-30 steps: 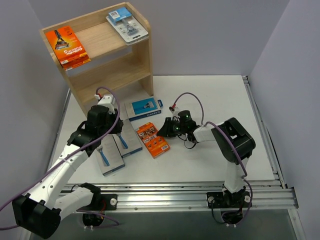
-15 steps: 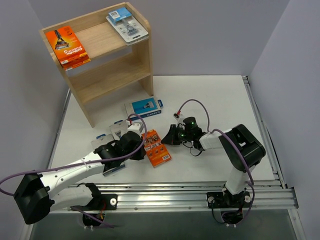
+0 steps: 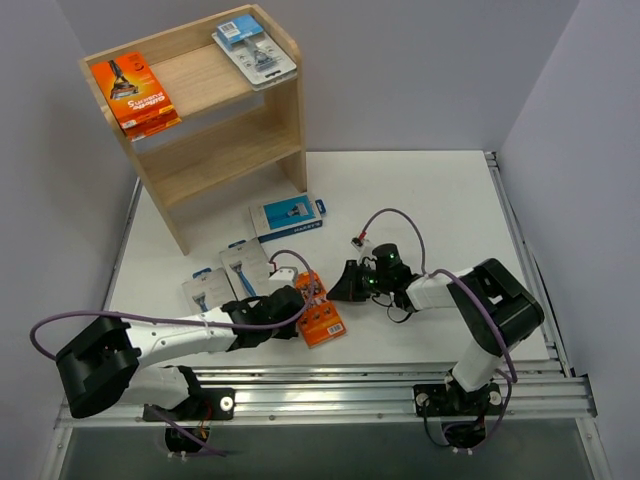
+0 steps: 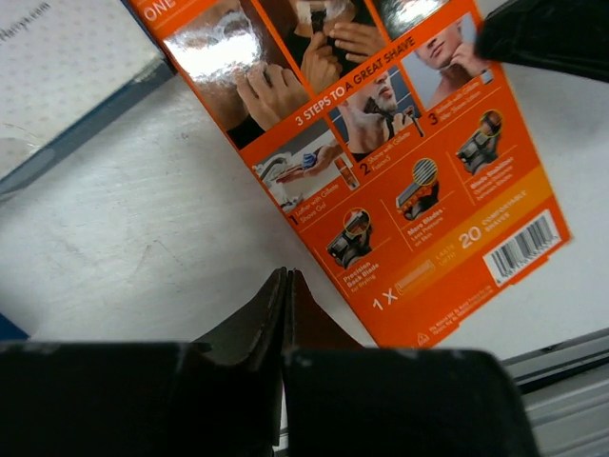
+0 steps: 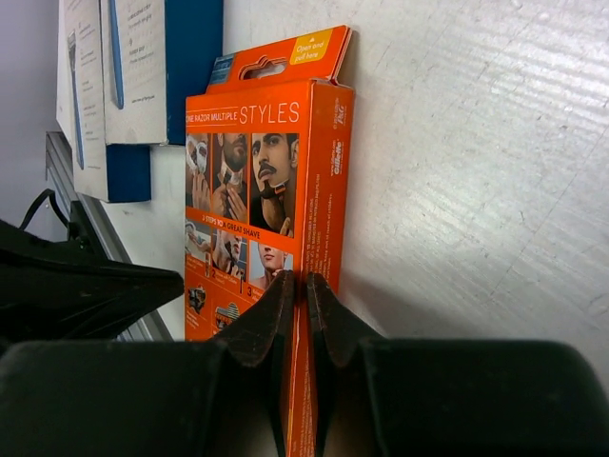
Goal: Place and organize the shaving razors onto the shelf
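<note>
An orange razor box (image 3: 320, 311) lies on the table between both grippers. My left gripper (image 3: 300, 304) is shut and empty, its tips (image 4: 288, 277) just off the box's (image 4: 381, 162) left edge. The right gripper (image 3: 342, 286) is also shut, with its tips (image 5: 301, 281) against the box's (image 5: 243, 190) long right edge. Three grey-and-blue razor packs (image 3: 288, 215) (image 3: 243, 265) (image 3: 205, 291) lie further left. On top of the wooden shelf (image 3: 195, 70) sit another orange box (image 3: 135, 93) and a clear blister pack (image 3: 255, 50).
An aluminium rail (image 3: 380, 386) runs along the table's near edge, close in front of the orange box. Grey walls close in on the left, back and right. The shelf's lower tier (image 3: 225, 150) holds nothing. Purple cables loop over both arms.
My left arm swung down from the grey-and-blue packs to the orange box's left side and its jaws shut. The right gripper shut too, and the orange box slid toward the near rail.
</note>
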